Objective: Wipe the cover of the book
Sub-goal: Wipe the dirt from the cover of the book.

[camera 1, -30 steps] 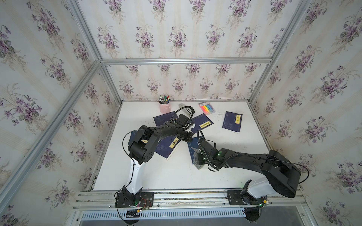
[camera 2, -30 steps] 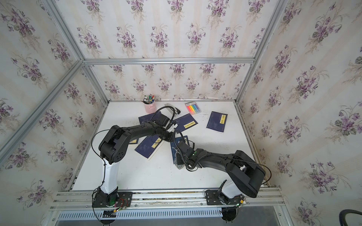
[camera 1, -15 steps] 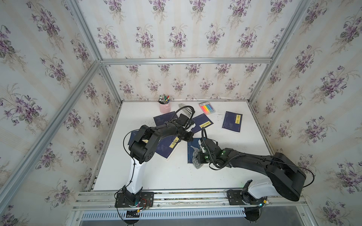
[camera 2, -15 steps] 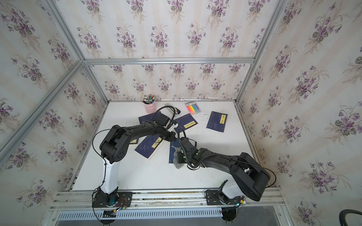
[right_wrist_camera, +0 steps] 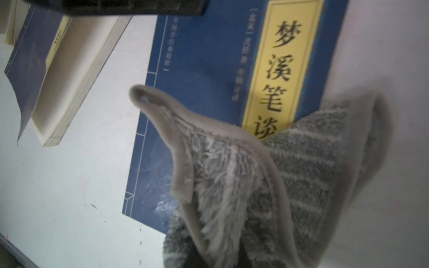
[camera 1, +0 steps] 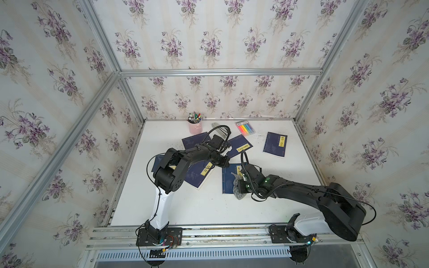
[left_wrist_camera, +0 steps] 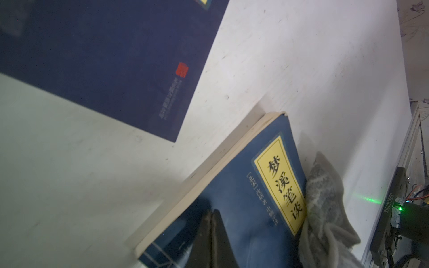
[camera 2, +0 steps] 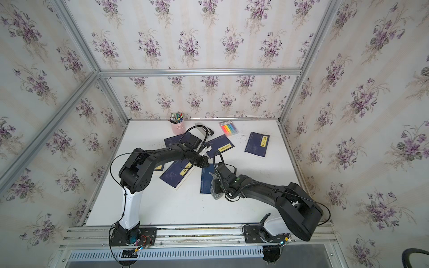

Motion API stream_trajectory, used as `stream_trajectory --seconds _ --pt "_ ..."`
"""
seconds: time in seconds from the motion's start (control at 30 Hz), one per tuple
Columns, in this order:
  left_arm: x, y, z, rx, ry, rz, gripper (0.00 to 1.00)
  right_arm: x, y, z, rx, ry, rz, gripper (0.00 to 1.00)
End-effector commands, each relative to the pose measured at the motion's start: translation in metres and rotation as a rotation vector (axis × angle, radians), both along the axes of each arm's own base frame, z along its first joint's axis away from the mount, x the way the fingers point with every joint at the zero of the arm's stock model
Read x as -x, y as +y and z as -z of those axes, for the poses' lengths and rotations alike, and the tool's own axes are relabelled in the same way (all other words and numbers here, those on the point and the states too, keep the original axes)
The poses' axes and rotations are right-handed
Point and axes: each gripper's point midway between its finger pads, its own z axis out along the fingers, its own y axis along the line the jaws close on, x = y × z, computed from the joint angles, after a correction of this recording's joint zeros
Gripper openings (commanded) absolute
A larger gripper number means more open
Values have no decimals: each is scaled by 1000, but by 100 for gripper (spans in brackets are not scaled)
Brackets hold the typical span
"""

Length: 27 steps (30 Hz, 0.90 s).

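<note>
My left gripper (left_wrist_camera: pixel 211 232), fingers pressed together with nothing between them, bears tip-down on the blue cover of the book (left_wrist_camera: pixel 232 199) near its far edge. My right gripper (camera 1: pixel 241 185) pinches a bunched grey striped cloth (right_wrist_camera: pixel 255 176) against the book's right side. The book lies flat around the middle of the white table (camera 1: pixel 209 208), its long axis running near to far, with the yellow title label (right_wrist_camera: pixel 278 69) along the right edge at the far end. Both wrist views show the label's characters, which the top views leave too small to read. The right wrist view also shows the cloth covering the label's near end and spilling past the book's right edge onto the table. That same view buries my right fingers under the fabric. In both top views my right arm hides the book's near right part, and my left fingertips are only a dark mass. A second blue book (camera 1: pixel 199 174) lies just to the left, a strip of table between them. A pink pen cup (camera 1: pixel 194 127) and a highlighter pack (camera 1: pixel 245 127) sit at the far edge.
</note>
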Motion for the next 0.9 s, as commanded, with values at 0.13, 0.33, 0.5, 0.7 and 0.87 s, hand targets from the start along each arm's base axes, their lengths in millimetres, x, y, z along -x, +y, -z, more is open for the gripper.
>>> stream_trajectory --seconds 0.13,0.33,0.5,0.7,0.87 --pt "20 40 39 -215 84 -32 0 -3 17 1 -46 -5 -9 0" --pt "21 38 42 -205 102 -31 0 -9 35 -19 -49 -72 -38 0" --pt "21 39 43 -212 101 -34 0 -4 65 -17 -156 -47 -75 0" --pt "20 40 44 -212 104 -35 0 1 62 4 -102 1 -60 0" --pt "21 39 45 -206 113 -32 0 -1 40 4 -53 -19 -3 0"
